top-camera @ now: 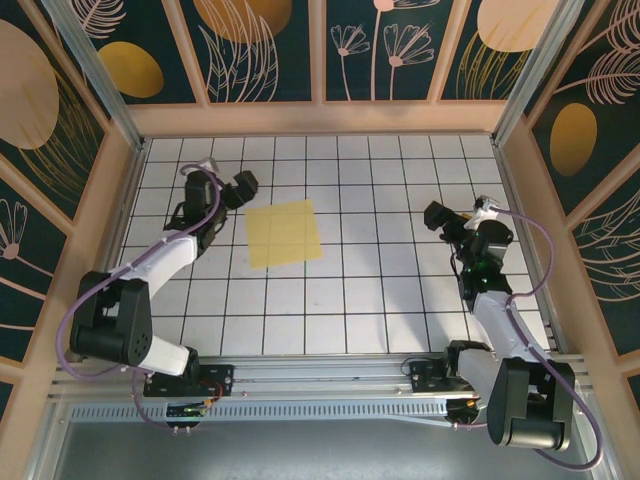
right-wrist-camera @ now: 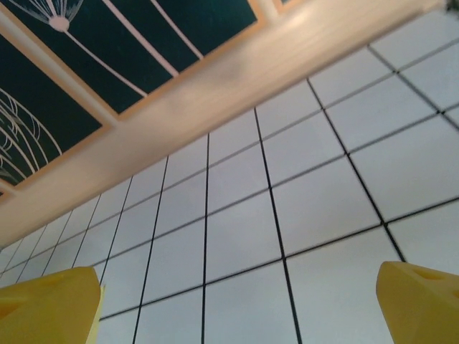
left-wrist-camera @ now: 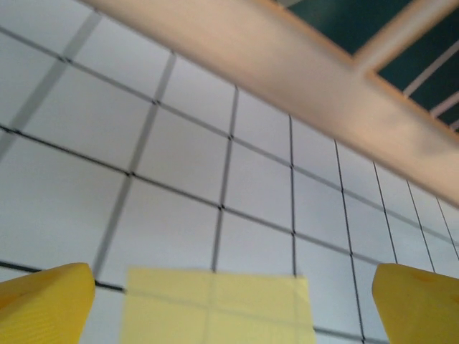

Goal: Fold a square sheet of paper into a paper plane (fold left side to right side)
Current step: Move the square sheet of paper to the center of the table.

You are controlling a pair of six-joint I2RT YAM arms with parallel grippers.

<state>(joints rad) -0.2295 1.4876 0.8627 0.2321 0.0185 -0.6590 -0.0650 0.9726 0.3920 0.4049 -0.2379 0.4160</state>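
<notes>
Just ahead of the wide-apart left end effector [left-wrist-camera: 231, 301] lay a flat pale-yellow square sheet of paper [top-camera: 285, 232]; the right end effector [right-wrist-camera: 233, 302], likewise apart, hung well clear.

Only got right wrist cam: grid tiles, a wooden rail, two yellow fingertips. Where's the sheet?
Observer: The square sheet of paper lies flat on the table, left of centre from the top camera and turned slightly off the grid.
Operator: Folded yet?
Observer: No. It shows as one flat layer, with no flap or crease visible.
Operator: Left arm?
Observer: The left gripper is open at the sheet's left side. Its wrist camera shows an edge of the sheet between the fingertips, with a gap on either side.
</notes>
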